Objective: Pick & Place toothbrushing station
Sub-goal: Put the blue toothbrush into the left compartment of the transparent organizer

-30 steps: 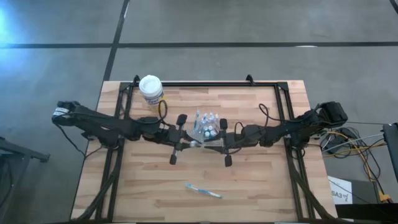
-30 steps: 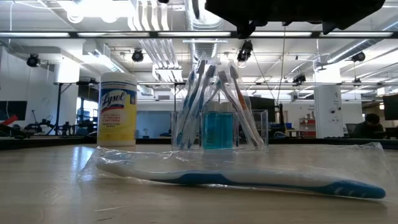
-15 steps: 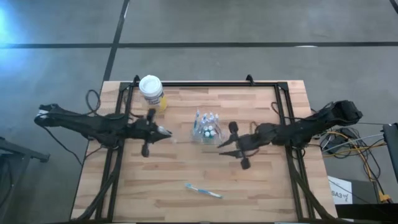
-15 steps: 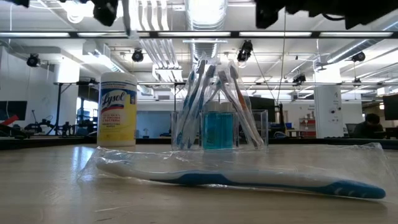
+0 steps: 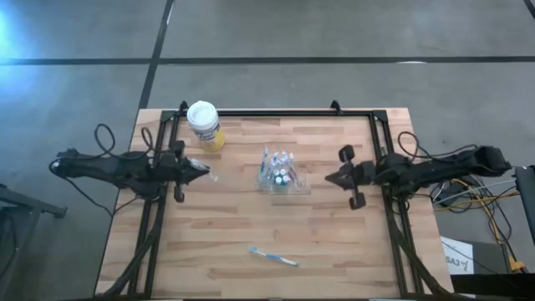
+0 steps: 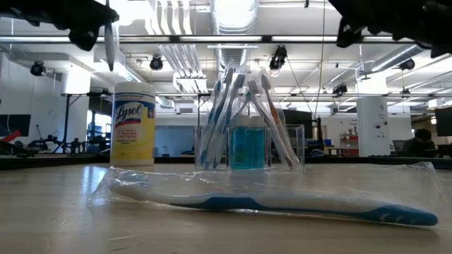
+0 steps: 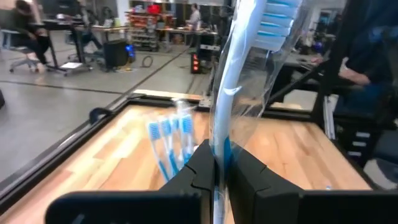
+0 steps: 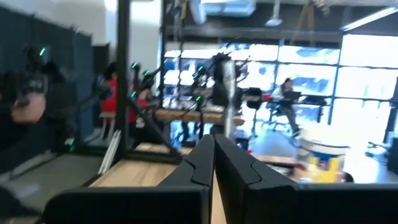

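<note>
At table centre, toothbrushes [image 5: 276, 160] in holder [image 5: 282, 182]

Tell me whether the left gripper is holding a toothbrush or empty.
Holding. The left gripper is shut on a wrapped toothbrush, which rises between its fingers in the left wrist view, clear of the table.

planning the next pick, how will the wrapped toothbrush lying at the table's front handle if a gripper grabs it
The blue-and-white toothbrush in its clear plastic wrapper looks thin and probably light. The loose, glossy film may slip or crumple before the stiff handle is pinched. Lying flat, it seems unlikely to roll.

blue-and-white toothbrushes [image 5: 277, 167], yellow canister [image 5: 204, 124] (white lid)
</note>
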Robot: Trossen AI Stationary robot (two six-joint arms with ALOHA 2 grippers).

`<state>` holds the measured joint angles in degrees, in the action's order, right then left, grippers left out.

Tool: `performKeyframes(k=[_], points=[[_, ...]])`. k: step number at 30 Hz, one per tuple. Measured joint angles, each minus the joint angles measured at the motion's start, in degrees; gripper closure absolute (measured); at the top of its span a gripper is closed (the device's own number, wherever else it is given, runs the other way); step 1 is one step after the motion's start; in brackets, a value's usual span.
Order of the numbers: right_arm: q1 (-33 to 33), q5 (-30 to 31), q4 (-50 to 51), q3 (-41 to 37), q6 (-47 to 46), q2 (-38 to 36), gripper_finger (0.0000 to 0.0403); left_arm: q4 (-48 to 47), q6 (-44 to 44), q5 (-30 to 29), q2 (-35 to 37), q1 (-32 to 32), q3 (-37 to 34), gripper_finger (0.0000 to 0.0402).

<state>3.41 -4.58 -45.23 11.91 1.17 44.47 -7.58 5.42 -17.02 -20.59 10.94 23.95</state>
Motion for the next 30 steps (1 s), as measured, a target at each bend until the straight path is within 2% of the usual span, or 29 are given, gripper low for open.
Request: performKeyframes(k=[5, 12, 27, 30], points=[[-3.2, -0.5, 0.2, -4.4, -2.8, -6.5, 0.0394, -1.3, 0.8, -1.1, 2.7, 0.0, -0.7, 0.038], [-3.6, -0.6, 0.0, -6.9, -4.2, -11.7, 0.0394, -1.3, 2.0, -1.0, 6.5, 0.0, -2.7, 0.038], [-3.6, 0.2, -0.5, -8.6, -3.6, -12.9, 0.0394, -2.0, 3.7, 1.3, 20.5, 0.0, -11.1, 0.038], [-3.6, 0.2, -0.8, -8.6, -3.1, -12.9, 0.0394, -2.7, 3.7, 1.5, 20.5, 0.0, -11.9, 0.038]])
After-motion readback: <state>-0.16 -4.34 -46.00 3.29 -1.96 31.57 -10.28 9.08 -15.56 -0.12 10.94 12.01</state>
